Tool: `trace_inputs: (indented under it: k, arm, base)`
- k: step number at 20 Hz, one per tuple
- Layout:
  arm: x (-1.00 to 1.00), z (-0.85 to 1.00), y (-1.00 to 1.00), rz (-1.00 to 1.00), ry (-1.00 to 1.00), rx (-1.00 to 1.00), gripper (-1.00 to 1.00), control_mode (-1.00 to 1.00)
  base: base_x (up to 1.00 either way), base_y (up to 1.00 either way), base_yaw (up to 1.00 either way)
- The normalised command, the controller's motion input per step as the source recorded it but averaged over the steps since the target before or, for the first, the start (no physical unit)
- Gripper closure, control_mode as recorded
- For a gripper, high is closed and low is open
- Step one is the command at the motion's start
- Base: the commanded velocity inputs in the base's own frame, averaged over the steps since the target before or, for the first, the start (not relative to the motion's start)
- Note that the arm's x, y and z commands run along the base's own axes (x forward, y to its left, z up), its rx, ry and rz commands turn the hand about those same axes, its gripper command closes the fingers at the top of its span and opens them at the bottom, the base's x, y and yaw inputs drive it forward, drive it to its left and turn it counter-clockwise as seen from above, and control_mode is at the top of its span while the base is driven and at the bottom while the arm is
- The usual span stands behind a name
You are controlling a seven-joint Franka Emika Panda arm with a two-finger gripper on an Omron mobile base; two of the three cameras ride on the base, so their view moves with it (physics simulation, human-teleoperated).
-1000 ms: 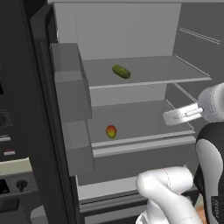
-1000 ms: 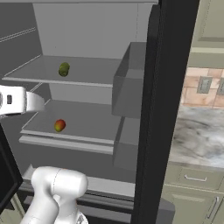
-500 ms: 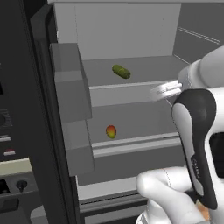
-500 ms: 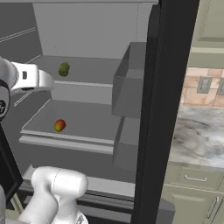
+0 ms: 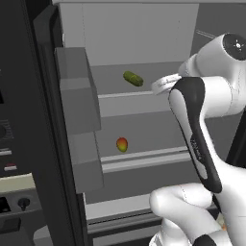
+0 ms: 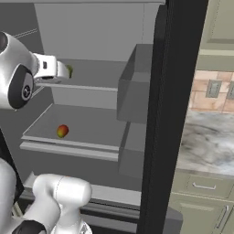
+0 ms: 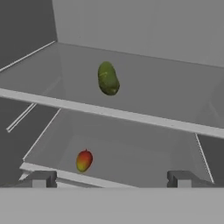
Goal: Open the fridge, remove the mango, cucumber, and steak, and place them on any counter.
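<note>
Fridge open, arm lining up on the cucumber

The fridge stands open. The jaws are spread wide and holding nothing, the gripper poised outside the shelves. The cucumber lies on the upper shelf, the mango on the shelf below, nearer left. I can't spot the steak. Next, I reckon: reach in, straddle the cucumber, close, then carry it right to the worktop.

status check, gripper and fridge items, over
Gripper open, empty, facing the open fridge. Cucumber on upper shelf, mango on shelf below, both untouched. Nothing between gripper and cucumber.
</note>
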Motion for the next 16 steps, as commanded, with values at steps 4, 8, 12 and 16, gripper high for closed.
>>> trace_inputs:
  k: [4,8,12,16]
  arm:
    - [0.79,0.0,0.01,0.01,0.14,0.07,-1.0,-1.0]
    - [0.64,0.0,0.06,0.0,0.06,0.04,-1.0,-1.0]
    - [0.52,-0.01,0.23,0.0,0.0,0.0,-1.0,-1.0]
    - [0.56,-0.25,0.29,0.0,0.01,0.0,-1.0,-1.0]
  base:
    - [0.0,0.0,0.0]
    - [0.0,0.0,0.0]
    - [0.0,0.0,0.0]
    - [0.0,0.0,0.0]
